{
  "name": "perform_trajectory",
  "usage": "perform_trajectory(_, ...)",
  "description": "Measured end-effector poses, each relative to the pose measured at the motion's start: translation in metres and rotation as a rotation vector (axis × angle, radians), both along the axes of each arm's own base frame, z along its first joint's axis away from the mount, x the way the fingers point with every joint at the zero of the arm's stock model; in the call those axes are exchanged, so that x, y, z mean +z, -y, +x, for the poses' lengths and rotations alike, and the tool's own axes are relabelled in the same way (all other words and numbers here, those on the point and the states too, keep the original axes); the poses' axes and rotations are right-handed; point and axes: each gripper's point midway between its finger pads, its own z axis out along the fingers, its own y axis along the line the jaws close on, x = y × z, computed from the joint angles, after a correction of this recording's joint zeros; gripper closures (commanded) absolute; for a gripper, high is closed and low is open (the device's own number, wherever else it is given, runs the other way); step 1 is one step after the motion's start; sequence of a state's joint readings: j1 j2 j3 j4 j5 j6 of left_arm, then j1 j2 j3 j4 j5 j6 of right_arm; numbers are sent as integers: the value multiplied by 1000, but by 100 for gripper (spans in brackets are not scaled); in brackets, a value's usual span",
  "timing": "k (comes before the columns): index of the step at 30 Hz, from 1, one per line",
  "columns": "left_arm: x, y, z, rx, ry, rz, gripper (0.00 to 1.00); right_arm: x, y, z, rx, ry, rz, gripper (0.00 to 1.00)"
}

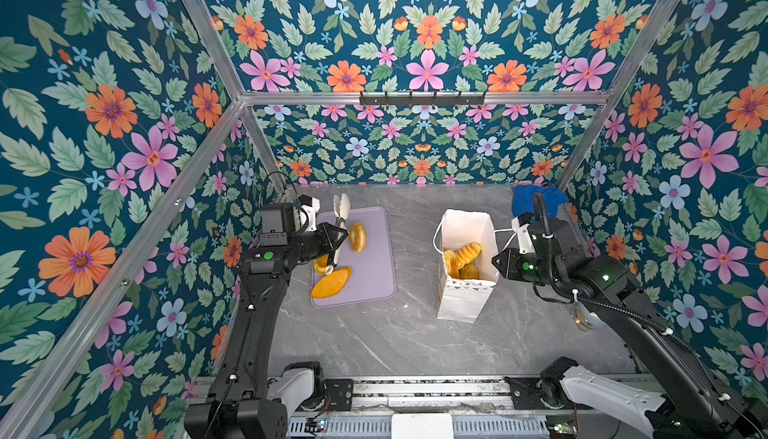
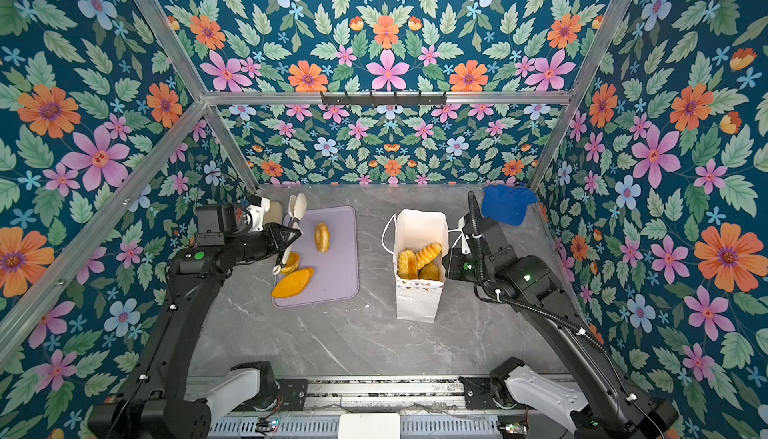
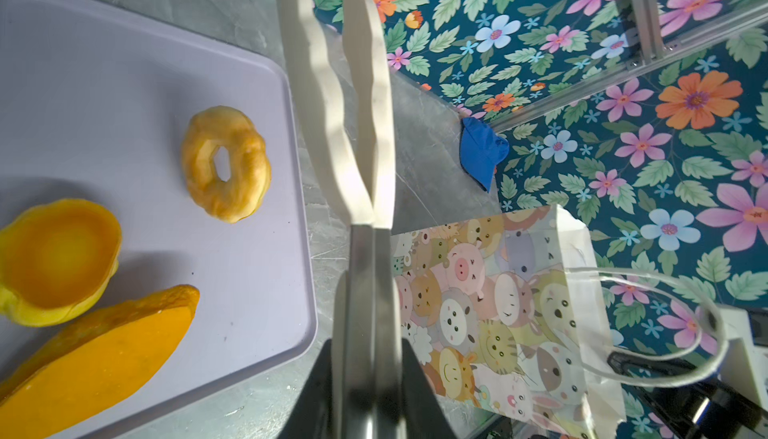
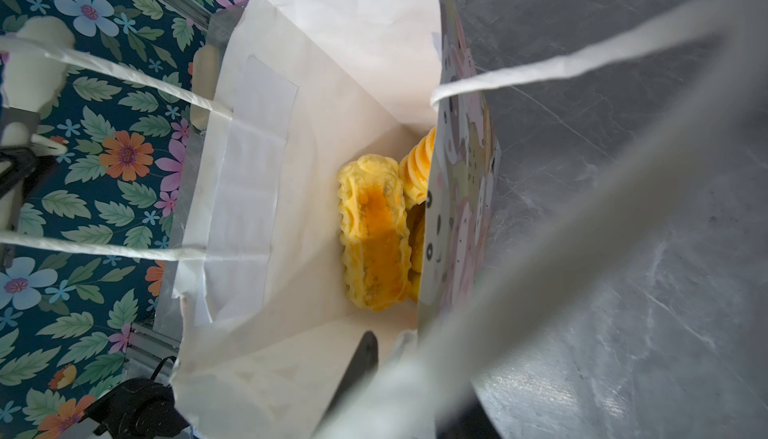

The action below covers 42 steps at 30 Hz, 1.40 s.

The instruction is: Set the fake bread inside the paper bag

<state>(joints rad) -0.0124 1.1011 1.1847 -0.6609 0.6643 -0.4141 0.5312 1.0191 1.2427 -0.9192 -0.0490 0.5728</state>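
Pinching tongs point(image 1: 341, 212): left hand point(image 1: 337, 235) | ring doughnut point(image 1: 357, 236) just beside it | right hand point(image 1: 497, 264) part open by paper bag point(image 1: 463, 304) rim

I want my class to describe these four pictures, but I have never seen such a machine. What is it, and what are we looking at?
It is a robot with two black arms at a grey table, each ending in a gripping hand. Two pictures look down from overhead, nearly alike; the other two come from a camera on each wrist. On a lilac tray lie a ring doughnut, a small tart and a flat orange pastry, all toy bread. A white paper bag stands upright, with ridged loaves inside. A blue cap lies at the back. The left hand holds white tongs; the right hand is part open by the bag's rim.
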Motion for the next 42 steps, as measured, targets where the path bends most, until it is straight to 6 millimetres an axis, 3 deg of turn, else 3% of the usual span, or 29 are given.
perform_trajectory(3, 6, -4, 4, 11, 10, 42, 100, -1, 0, 0, 0, -2, -1, 75)
perform_trajectory(8, -35, -18, 3, 67, -116, 116, 100, -1, 0, 1, 0, -3, -2, 75)
perform_trajectory(14, -60, -19, 0, 70, -178, 144, 100, -1, 0, 1, 0, -4, -2, 75)
perform_trajectory(21, -99, 5, 0, -10, -284, 166, 82, -2, -1, 1, 0, -6, -3, 75)
perform_trajectory(26, -130, 6, 6, -1, -380, 157, 68, -2, -1, 1, 1, -6, -3, 75)
perform_trajectory(31, -144, 13, 15, -10, -423, 128, 59, 0, 0, 0, 0, 1, 1, 75)
perform_trajectory(42, -166, 18, 34, -23, -481, 116, 56, 0, 1, 0, -2, 1, -2, 75)
